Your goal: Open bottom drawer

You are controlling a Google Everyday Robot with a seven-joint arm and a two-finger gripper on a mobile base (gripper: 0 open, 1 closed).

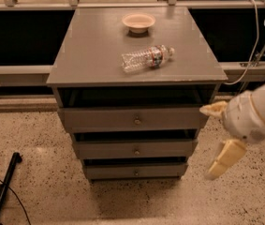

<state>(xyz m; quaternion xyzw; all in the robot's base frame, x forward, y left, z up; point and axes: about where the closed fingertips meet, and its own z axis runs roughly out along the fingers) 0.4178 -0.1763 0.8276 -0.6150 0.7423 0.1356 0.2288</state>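
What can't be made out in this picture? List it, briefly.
- Camera view: the inside of the bottom drawer, hidden behind its own front and in shadow.
- Camera view: the arm behind the gripper, which is right of the cabinet; the right edge cuts it off.
- Camera view: the label on the bottle, too small to read.

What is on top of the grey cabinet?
A plastic bottle lying on its side and, behind it, a small bowl. The patches of cabinet top beneath them are covered. The gripper hangs open, lower and to the right.
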